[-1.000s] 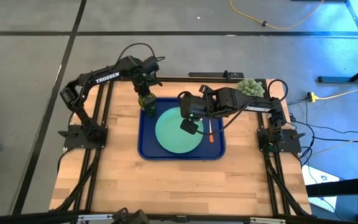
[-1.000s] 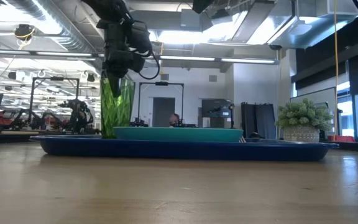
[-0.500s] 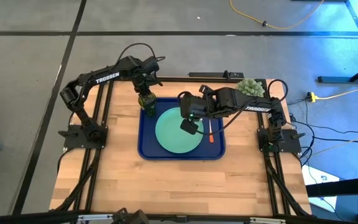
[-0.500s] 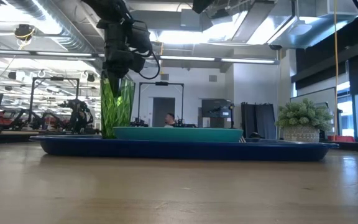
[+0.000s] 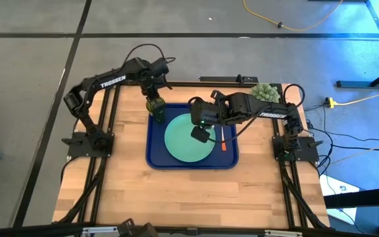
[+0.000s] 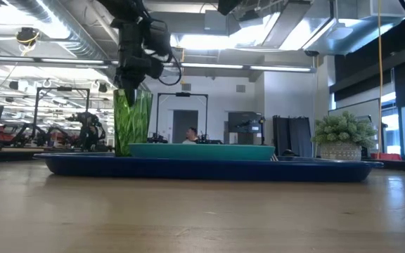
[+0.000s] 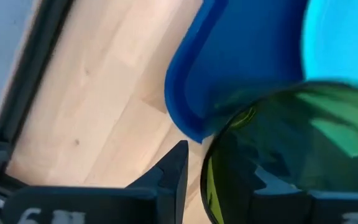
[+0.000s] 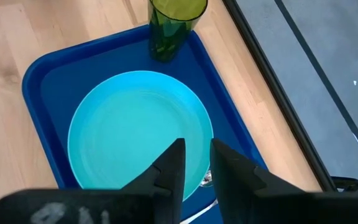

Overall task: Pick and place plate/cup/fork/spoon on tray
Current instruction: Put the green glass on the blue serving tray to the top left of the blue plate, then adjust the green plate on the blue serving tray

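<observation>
High view: cup (image 5: 154, 106) standing in far-left corner of tray (image 5: 156, 158), left gripper (image 5: 152, 99) directly above it. Plate (image 5: 189, 138) centred on tray. One orange-red utensil handle (image 5: 223, 141) lying on tray just right of plate; fork or spoon, cannot tell. Right gripper (image 5: 202, 133) hovering over plate's right part, arm reaching in from the right. Step in hand, by judgement: cup placement just finishing.

Low view: cup (image 6: 132, 121) upright on tray (image 6: 209, 169), base down by the floor of it. Left gripper (image 6: 133, 67) at cup's rim, arm descending from above. Plate (image 6: 202, 150) flat beside cup.

Left wrist view: cup (image 7: 291, 155) between the dark fingers (image 7: 169, 171), visible gap beside the glass — apparently released. Tray corner (image 7: 188, 112) under it.

Right wrist view: fingers (image 8: 169, 168) nearly together, holding nothing, above plate (image 8: 138, 134). Cup (image 8: 169, 28) beyond. Silver bowl (image 8: 206, 180) peeking at plate edge.

Next, likely: straight lift clear of cup without tipping it.
</observation>
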Robot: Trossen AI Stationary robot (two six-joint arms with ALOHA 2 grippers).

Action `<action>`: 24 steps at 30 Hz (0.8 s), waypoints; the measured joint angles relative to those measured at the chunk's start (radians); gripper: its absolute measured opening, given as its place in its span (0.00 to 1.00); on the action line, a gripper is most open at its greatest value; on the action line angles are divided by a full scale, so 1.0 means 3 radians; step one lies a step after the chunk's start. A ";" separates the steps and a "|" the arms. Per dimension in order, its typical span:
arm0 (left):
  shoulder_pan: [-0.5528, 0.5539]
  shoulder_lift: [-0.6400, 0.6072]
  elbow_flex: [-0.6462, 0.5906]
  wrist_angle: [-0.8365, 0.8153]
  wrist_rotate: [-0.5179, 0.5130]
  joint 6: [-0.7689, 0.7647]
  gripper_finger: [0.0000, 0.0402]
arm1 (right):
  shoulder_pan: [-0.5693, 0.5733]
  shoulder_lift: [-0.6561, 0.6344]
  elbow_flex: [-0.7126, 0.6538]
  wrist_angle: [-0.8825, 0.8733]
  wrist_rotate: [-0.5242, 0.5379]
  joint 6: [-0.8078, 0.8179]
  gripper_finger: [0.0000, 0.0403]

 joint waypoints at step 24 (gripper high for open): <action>-0.0644 -0.0222 0.1225 -0.1051 0.0393 -0.0009 0.16 | -0.0025 0.0000 -0.0002 -0.0112 -0.0406 -0.0513 0.15</action>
